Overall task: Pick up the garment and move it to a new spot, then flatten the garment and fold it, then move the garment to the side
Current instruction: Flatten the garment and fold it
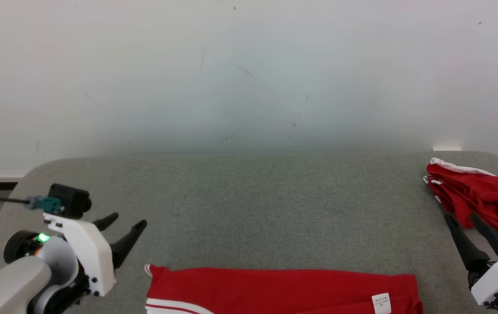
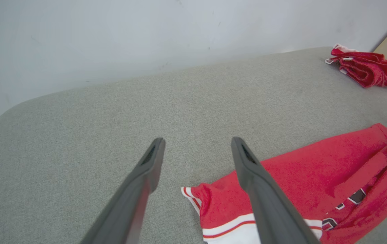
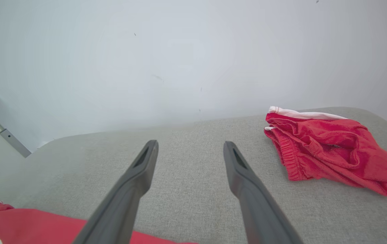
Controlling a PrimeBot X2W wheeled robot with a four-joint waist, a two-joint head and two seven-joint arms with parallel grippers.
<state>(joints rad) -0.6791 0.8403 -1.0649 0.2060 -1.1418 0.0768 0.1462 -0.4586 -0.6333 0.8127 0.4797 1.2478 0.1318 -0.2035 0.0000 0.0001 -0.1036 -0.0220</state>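
The garment (image 1: 275, 290) is red with white stripes and a white label. It lies loosely folded over on itself at the near edge of the grey table (image 1: 249, 205), partly cut off by the bottom of the head view. My left gripper (image 1: 127, 220) stands open just left of the garment's striped corner, holding nothing. In the left wrist view its fingers (image 2: 197, 140) are spread above the garment (image 2: 315, 173). My right gripper (image 1: 461, 216) is open and empty beyond the garment's right end. The right wrist view shows its fingers (image 3: 190, 143) apart, with an edge of the garment (image 3: 27, 223) at the lower left.
A second red garment (image 1: 475, 196) lies crumpled at the table's back right corner, close to my right fingertips, and appears in the left wrist view (image 2: 366, 67) and the right wrist view (image 3: 325, 149). A pale wall rises behind the table. Bare grey cloth spans the table's middle and left.
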